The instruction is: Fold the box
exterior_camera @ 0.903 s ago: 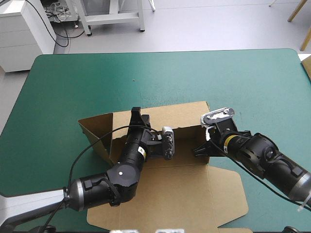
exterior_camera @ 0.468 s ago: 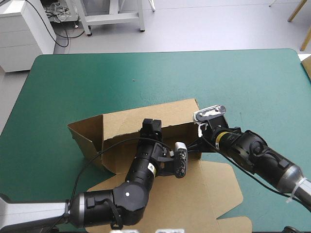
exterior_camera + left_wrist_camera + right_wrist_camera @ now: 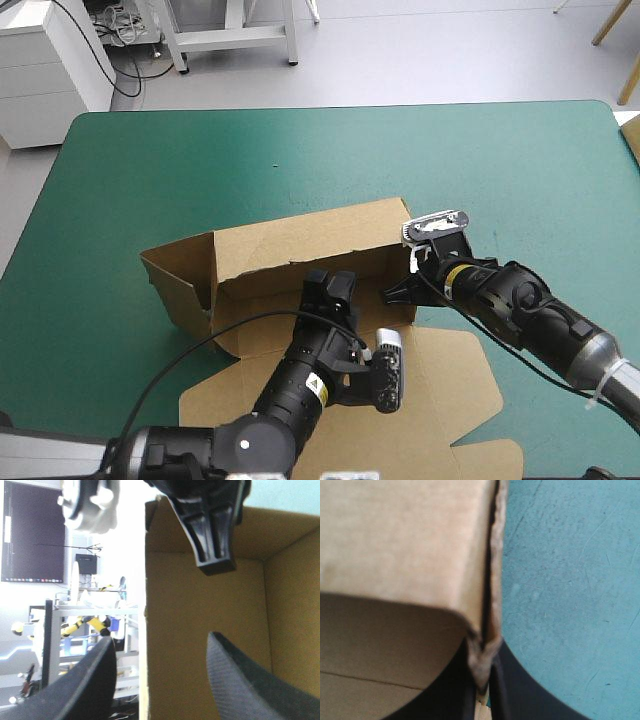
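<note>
The brown box (image 3: pixel 300 240) stands mid-table with its long far wall raised, a flap angled out at its left end and its lid (image 3: pixel 440 385) flat toward the near edge. My left gripper (image 3: pixel 330 285) is part open above the tray. In the left wrist view, its fingers (image 3: pixel 160 640) stand apart with the edge of a brown wall (image 3: pixel 200 605) running between them. My right gripper (image 3: pixel 398 292) is shut on the box's right end wall. The right wrist view shows the doubled board edge (image 3: pixel 492 580) pinched at the fingertips (image 3: pixel 482 680). The right gripper (image 3: pixel 215 535) also shows ahead in the left wrist view.
Bare teal-green cover (image 3: pixel 300 150) stretches from the box to the table's far edge and out to the right (image 3: pixel 570 580). The lid's cut tabs (image 3: pixel 480 455) reach close to the near edge.
The box has slid left and its far wall stands more upright. My left arm has drawn back toward the near edge, away from the far wall. The right gripper kept its hold.
</note>
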Robot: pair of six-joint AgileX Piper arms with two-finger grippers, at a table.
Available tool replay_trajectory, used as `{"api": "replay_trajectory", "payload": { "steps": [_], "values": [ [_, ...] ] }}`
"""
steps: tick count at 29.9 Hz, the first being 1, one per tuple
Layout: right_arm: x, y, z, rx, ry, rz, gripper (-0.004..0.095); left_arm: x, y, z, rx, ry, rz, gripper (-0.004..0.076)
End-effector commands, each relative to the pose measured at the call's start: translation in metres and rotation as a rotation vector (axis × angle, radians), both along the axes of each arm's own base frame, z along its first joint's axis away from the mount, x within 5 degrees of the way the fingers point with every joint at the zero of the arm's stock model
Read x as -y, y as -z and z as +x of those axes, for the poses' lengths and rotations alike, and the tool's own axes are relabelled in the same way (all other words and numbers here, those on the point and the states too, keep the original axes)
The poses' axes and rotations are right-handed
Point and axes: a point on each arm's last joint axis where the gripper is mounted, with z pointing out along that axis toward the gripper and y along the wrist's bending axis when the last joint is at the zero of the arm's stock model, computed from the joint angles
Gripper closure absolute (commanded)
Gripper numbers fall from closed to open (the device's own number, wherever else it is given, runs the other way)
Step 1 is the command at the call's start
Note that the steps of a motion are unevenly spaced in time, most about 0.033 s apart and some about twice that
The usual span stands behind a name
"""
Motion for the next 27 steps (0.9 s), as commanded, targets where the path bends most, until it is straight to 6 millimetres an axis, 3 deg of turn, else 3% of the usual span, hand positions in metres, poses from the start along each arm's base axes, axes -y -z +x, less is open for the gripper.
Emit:
{"api": "replay_trajectory", "payload": {
  "steps": [1,8,13,18,22,27],
  "values": [
    [0.001,-0.026,0.004,0.076,0.005,0.025,0.0928,-0.013,-0.046,0.008,-0.022,0.015,-0.160,0.0330],
    [0.004,-0.057,0.005,0.078,0.009,-0.025,0.0928,-0.048,-0.091,0.062,-0.151,-0.132,-0.287,0.0330],
    [0.007,-0.075,0.006,0.071,0.029,-0.053,0.0929,-0.078,-0.101,0.097,-0.356,-0.220,-0.356,0.0330],
    [0.012,-0.082,0.017,0.002,0.065,-0.137,0.0929,-0.111,-0.110,0.126,-0.425,-0.282,-0.495,0.0330],
    [0.021,-0.084,0.038,-0.069,0.082,-0.147,0.0929,-0.142,-0.126,0.133,-0.417,-0.326,-0.700,0.0330],
    [0.036,-0.080,0.071,-0.168,0.071,-0.113,0.0930,-0.176,-0.139,0.124,-0.412,-0.397,-0.819,0.0331]
  ]
}}
